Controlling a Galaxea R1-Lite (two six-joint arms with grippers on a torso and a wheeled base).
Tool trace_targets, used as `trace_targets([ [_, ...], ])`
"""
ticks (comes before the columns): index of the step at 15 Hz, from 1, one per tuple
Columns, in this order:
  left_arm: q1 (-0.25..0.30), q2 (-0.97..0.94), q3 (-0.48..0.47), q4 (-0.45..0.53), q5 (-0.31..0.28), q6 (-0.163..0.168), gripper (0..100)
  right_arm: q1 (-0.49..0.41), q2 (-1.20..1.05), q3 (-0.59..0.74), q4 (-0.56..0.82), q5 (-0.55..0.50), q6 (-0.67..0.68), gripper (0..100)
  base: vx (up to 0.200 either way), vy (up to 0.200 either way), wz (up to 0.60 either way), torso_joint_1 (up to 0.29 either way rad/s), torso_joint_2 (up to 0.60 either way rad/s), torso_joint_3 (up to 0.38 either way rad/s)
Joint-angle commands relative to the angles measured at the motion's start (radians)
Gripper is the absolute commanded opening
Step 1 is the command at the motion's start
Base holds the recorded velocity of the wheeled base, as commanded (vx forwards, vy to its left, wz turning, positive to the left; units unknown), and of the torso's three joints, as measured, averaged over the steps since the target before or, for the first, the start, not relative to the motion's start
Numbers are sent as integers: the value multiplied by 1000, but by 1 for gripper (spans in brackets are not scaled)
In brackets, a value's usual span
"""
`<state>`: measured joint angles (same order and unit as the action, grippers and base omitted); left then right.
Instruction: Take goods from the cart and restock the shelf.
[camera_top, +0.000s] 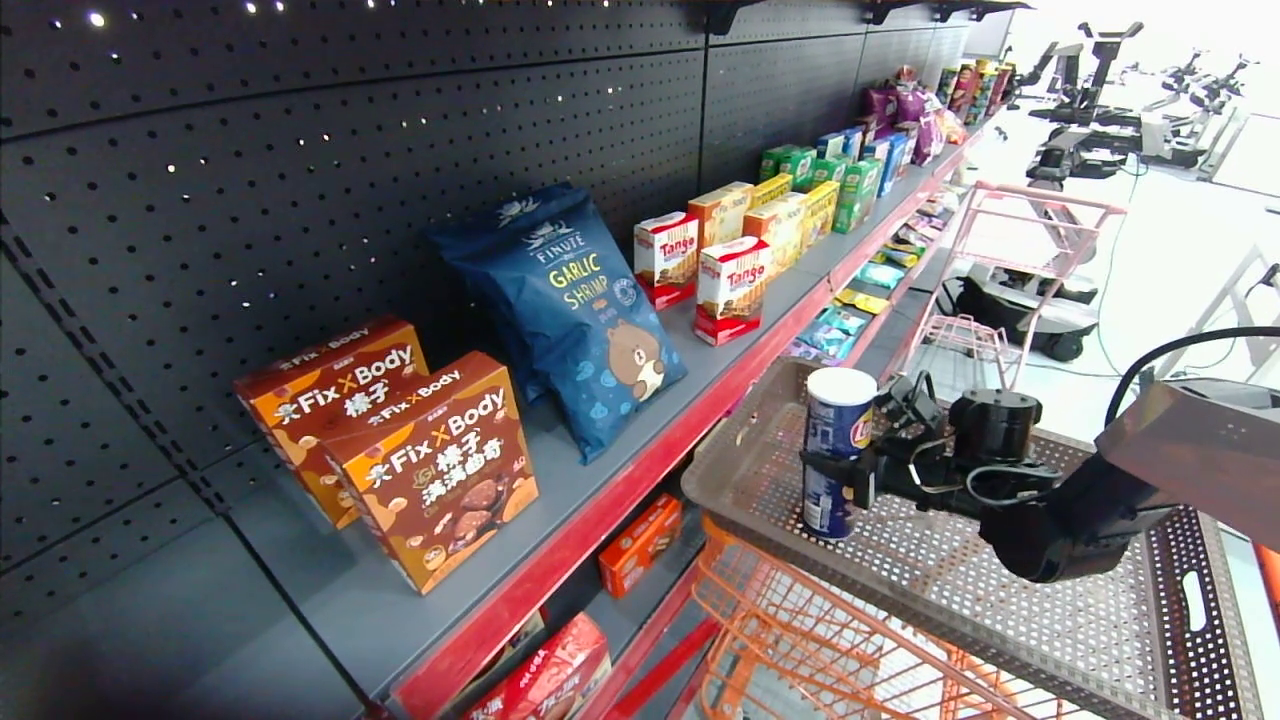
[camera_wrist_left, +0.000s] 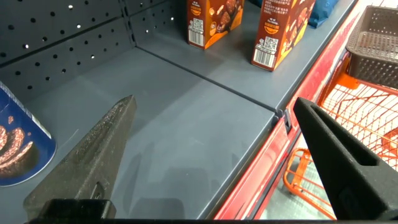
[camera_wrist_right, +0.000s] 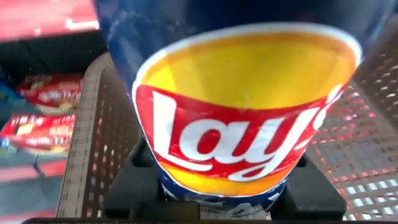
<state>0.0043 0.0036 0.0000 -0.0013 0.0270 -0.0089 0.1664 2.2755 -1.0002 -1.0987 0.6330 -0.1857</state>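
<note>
Now clamped low on the chip can (camera_top: 840, 410) by the right claw (camera_top: 843, 480) — liable to tilt above it, clipping the shelf lip (camera_top: 620, 495) beyond. Left claw (camera_wrist_left: 213, 104) — spread wide.

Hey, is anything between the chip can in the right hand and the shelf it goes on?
Only the tray's low wall sits between the chip can, gripped in the right hand, and the shelf; the gap beyond it looks open.

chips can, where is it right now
In the head view the chips can is upright in the right gripper, at the left corner of the brown perforated tray atop the orange cart.
</note>
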Motion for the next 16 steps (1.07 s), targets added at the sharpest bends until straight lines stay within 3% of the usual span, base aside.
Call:
trace_targets([
  [1,0,-1,0,0,1,0,100,-1,-91,41,-35,-67,57,0,0,0,0,0,0,0],
  [4,0,-1,0,0,1,0,100,33,-297,144,10,-266,143,0,0,0,0,0,0,0],
  [7,0,1,0,0,1,0,100,93,-577,270,188,-450,173,0,0,0,0,0,0,0],
  [10,0,-1,0,0,1,0,100,122,-912,256,559,-664,181,0,0,0,0,0,0,0],
  [11,-1,1,0,0,1,0,100,143,-962,242,637,-710,181,0,0,0,0,0,0,0],
  [12,0,1,0,0,1,0,100,196,-1077,224,812,-794,181,0,0,0,0,0,0,0],
  [14,0,-1,0,0,1,0,100,202,-1170,235,896,-805,181,0,0,0,0,0,0,0],
  [16,0,-1,0,0,1,0,100,197,-1196,245,907,-805,181,0,0,0,600,2,0,5],
])
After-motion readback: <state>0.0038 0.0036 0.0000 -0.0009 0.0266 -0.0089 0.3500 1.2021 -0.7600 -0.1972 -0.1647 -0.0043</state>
